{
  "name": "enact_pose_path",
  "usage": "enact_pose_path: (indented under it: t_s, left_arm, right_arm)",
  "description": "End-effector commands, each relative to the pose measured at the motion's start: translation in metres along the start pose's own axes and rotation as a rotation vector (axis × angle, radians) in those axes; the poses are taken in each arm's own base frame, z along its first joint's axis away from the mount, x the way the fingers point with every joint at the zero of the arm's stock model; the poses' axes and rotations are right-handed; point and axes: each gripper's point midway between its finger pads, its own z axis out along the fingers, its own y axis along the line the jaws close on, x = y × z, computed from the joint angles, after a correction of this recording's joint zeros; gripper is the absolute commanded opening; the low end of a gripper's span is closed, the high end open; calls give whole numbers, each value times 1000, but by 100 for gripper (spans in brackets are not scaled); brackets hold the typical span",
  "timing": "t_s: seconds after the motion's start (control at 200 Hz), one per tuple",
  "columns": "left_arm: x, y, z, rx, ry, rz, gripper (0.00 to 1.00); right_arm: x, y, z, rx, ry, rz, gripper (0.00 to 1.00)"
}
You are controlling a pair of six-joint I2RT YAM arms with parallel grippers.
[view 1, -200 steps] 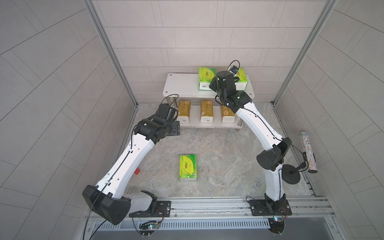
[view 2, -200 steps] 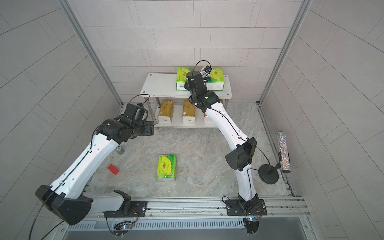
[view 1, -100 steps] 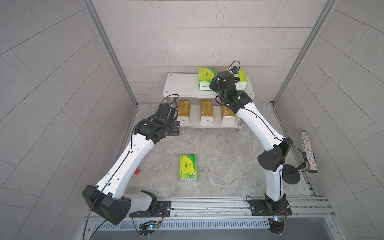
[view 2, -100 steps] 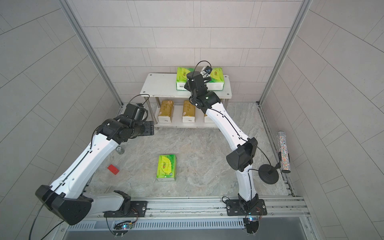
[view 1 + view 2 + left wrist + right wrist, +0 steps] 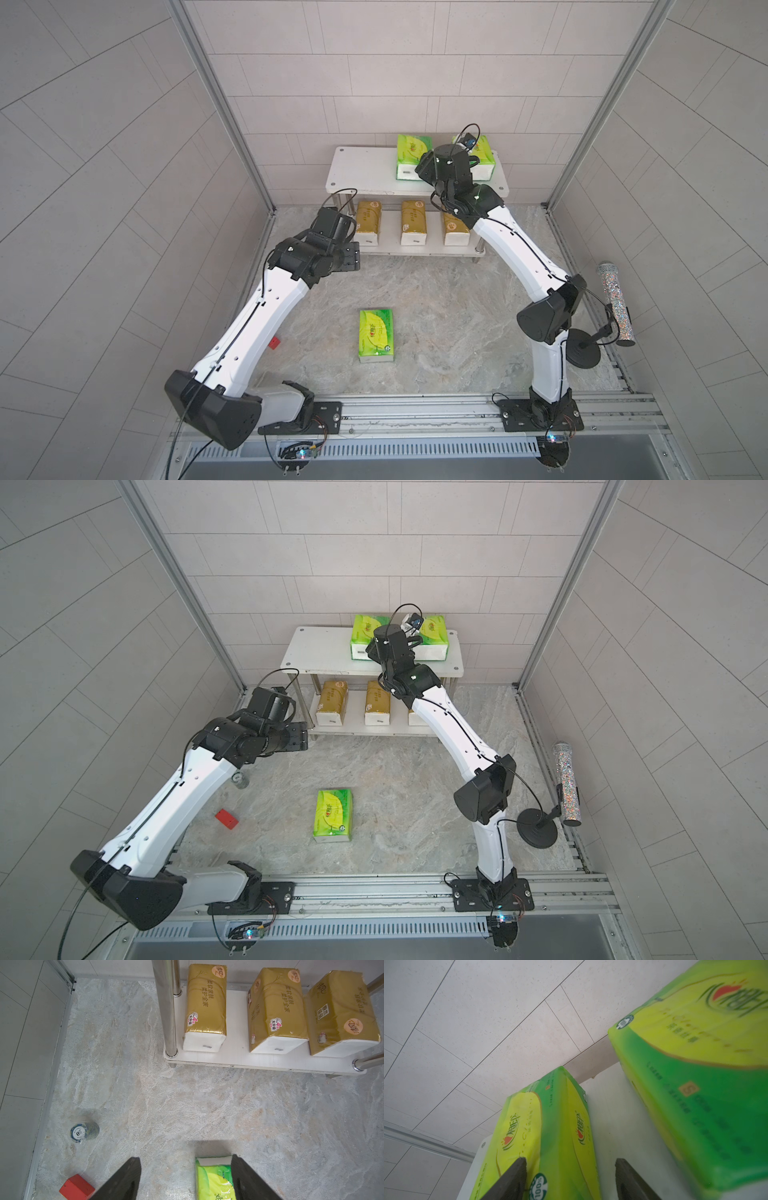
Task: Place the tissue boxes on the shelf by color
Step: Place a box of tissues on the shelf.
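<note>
The shelf [image 5: 365, 170] stands against the back wall. Two green tissue boxes [image 5: 411, 160] [image 5: 482, 160] rest on its top board. Three gold ones [image 5: 369, 220] [image 5: 414, 220] [image 5: 455, 228] line the lower board [image 5: 228, 1059]. A third green box [image 5: 376, 334] lies flat on the floor in the middle. My right gripper [image 5: 571, 1169] is open over the top board; the left-hand green box [image 5: 550, 1126] sits between its fingers, clear of one finger. My left gripper [image 5: 186, 1167] hangs open and empty above the floor by the shelf's left front leg.
A red block [image 5: 226, 818] and a small round stack of chips [image 5: 84, 1131] lie on the floor near the left wall. A glittery cylinder on a black stand [image 5: 615, 303] stands at the right edge. Tiled walls close in on three sides.
My right gripper's jaws have spread apart off the green box on the top board, which stays put. The left arm has not moved.
</note>
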Motion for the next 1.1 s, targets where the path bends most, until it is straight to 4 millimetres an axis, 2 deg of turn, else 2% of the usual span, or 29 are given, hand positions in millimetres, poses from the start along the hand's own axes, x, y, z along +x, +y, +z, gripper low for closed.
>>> enact_pose_path:
  t_s: [0.0,0.375,0.58,0.7,0.806,0.911,1.006,1.096]
  left_arm:
    - [-6,2,-7,-3,-32,-1,76]
    - [-8,0,-5,-3,-29,13,76]
    - [-8,0,-5,-2,-30,18,76]
    - [-6,0,-6,1,-22,18,76]
    - [4,1,-7,12,0,6,76]
    - [24,3,-9,18,56,-19,76]
    - [44,7,-12,20,89,-41,80]
    - [67,6,-13,37,131,-51,81]
  right_arm:
    - [-27,13,-18,-53,-49,22,73]
    - [-40,16,-22,-81,-69,1,70]
    - [-53,34,-34,-144,-68,-78,70]
    - [-52,47,-44,-223,-20,-153,70]
    - [-44,52,-60,-268,35,-266,71]
    - [-36,47,-82,-307,87,-354,74]
    - [-24,35,-108,-333,174,-425,76]
    - [-2,13,-132,-340,282,-470,77]
